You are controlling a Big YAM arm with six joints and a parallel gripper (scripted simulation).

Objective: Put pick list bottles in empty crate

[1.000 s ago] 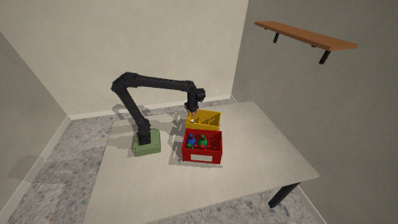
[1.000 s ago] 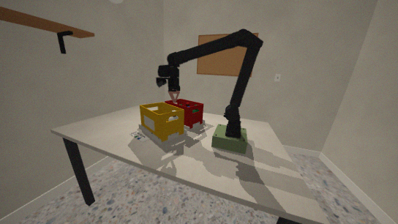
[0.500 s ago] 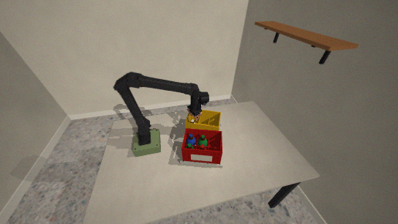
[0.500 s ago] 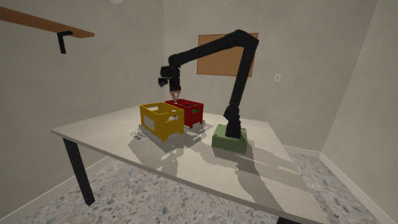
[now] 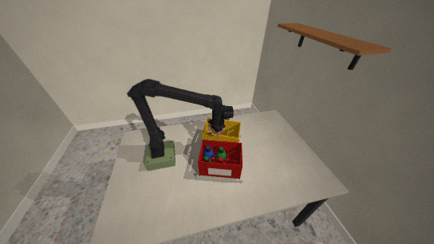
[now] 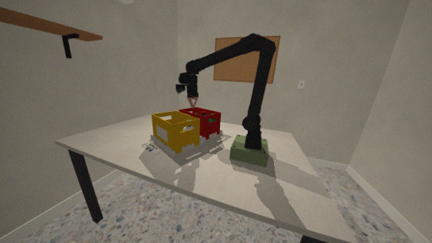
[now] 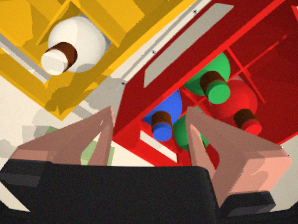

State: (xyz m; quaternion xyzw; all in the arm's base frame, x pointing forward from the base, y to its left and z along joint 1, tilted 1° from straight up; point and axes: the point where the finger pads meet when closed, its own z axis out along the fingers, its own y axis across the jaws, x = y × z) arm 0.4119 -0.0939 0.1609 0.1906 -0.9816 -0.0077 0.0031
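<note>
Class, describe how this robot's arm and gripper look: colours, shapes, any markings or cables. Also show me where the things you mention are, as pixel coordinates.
The arm (image 5: 179,96) (image 6: 260,87) is matte black, with straight links and rounded joints. The gripper (image 5: 217,133) (image 6: 193,106) (image 7: 149,113) has a black body and two salmon-pink, tapering fingers with triangular openings. No cables or markings can be made out.

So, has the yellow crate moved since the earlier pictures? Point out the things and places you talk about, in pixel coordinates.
No, the yellow crate (image 5: 221,139) (image 6: 175,133) (image 7: 117,35) shows no visible shift against the green base block (image 5: 161,163) (image 6: 248,158).
</note>
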